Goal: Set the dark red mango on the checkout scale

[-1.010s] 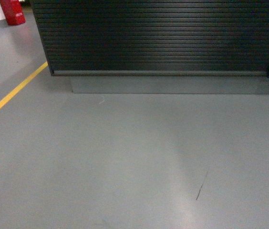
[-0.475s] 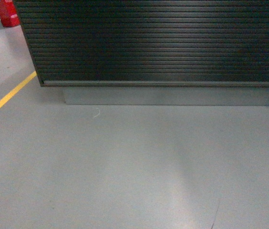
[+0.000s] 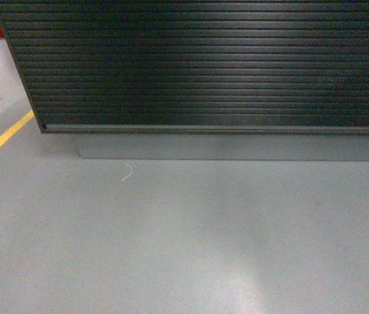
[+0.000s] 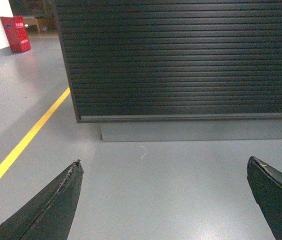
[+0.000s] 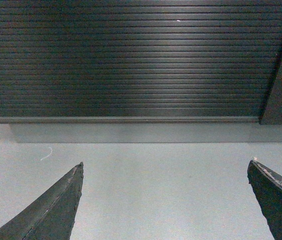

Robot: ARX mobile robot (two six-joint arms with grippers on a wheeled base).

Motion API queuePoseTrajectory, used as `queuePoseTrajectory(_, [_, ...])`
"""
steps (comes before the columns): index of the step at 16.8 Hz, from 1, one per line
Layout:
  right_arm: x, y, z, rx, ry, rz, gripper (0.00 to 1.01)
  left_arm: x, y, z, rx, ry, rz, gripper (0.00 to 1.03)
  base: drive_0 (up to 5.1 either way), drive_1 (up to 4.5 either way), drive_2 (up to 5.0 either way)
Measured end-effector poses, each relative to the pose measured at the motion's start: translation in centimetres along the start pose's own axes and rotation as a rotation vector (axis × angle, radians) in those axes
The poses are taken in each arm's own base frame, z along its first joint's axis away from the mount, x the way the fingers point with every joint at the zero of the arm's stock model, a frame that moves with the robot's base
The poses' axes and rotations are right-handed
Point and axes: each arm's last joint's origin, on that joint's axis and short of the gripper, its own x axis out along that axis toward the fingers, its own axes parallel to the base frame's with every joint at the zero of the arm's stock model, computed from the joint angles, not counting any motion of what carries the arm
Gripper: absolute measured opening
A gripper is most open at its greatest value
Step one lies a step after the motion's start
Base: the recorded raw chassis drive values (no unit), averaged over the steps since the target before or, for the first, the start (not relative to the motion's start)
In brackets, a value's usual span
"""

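Note:
The checkout (image 3: 204, 65) fills the top of the head view as a dark counter front with horizontal ribs; its top is out of view. It also shows in the left wrist view, checkout (image 4: 181, 60), and in the right wrist view, checkout (image 5: 126, 60). The dark red mango and the scale are out of view. My left gripper (image 4: 163, 165) is open over bare grey floor, nothing between its fingers. My right gripper (image 5: 165, 165) is open too, also empty. Neither gripper shows in the head view.
A grey plinth (image 3: 237, 147) runs under the counter. A yellow floor line (image 3: 1, 140) slants at the left, yellow line (image 4: 21, 145). A red box (image 4: 16, 34) stands far left by a white wall. A small white scrap (image 3: 127, 173) lies on the floor.
The counter front has grown larger and shifted down and left in the head view; the red box has slid almost out of frame. The base has moved closer to the counter.

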Motion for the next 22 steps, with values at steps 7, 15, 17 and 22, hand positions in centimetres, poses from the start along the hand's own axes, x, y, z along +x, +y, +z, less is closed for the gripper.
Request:
queuePoseTrajectory(7, [0.0,0.0,0.02,0.0,-0.002,0.0,0.98,0.0,0.0,0.0,0.0,0.0,0.0,0.98,0.0,4.07,-4.0])
queuePoseTrajectory(15, [0.0,0.0,0.01,0.0,-0.002,0.0,0.98,0.0,0.0,-0.01,0.0,0.001,0.0,0.98,-0.1,3.42,-3.5])
queuePoseTrajectory(17, [0.0,0.0,0.04,0.0,-0.004,0.0,0.98,0.0,0.0,-0.01,0.0,0.001,0.0,0.98,0.0,1.78,-1.8])
queuePoseTrajectory(22, [0.0,0.0,0.03,0.0,-0.003,0.0,0.98,0.0,0.0,0.0,0.0,0.0,0.0,0.98,0.0,1.86,-1.8])
